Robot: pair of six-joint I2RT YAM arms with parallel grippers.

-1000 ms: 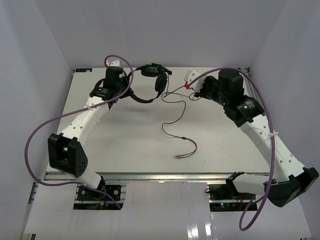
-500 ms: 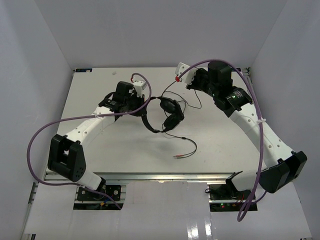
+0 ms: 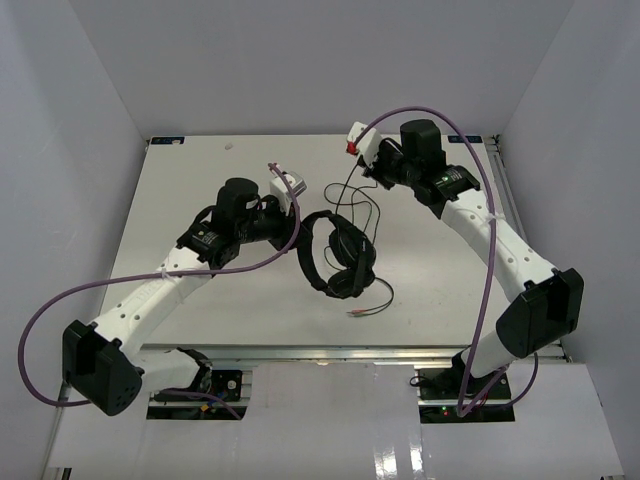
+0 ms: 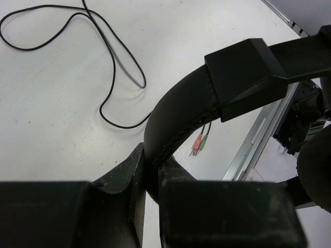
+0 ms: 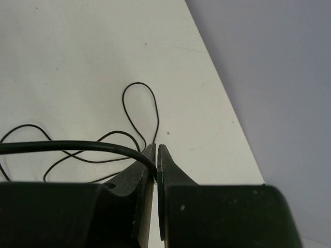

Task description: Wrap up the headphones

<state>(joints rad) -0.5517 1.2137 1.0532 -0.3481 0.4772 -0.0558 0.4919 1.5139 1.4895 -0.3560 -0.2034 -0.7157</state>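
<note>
The black headphones [image 3: 338, 257] hang over the middle of the table. My left gripper [image 3: 297, 230] is shut on the curved headband [image 4: 181, 108], which is clamped between the fingers [image 4: 121, 181]. An earcup [image 4: 315, 165] shows at the right edge of the left wrist view. The thin black cord [image 3: 368, 212] runs from the headphones up to my right gripper [image 3: 367, 172], which is shut on it [image 5: 156, 170]. Loose cord loops [image 5: 139, 103] lie on the table below. The reddish and green plugs [image 3: 358, 312] lie near the front edge and also show in the left wrist view [image 4: 199, 143].
The white table [image 3: 200, 170] sits between grey side walls. Its metal front rail [image 3: 320, 350] runs along the near edge. Purple arm cables [image 3: 60, 290] loop beside both arms. The table's far edge [image 5: 227, 113] shows in the right wrist view.
My left gripper has carried the headphones from just left of centre toward the table's middle and nearer the front. My right gripper has moved left with the cord in it.
</note>
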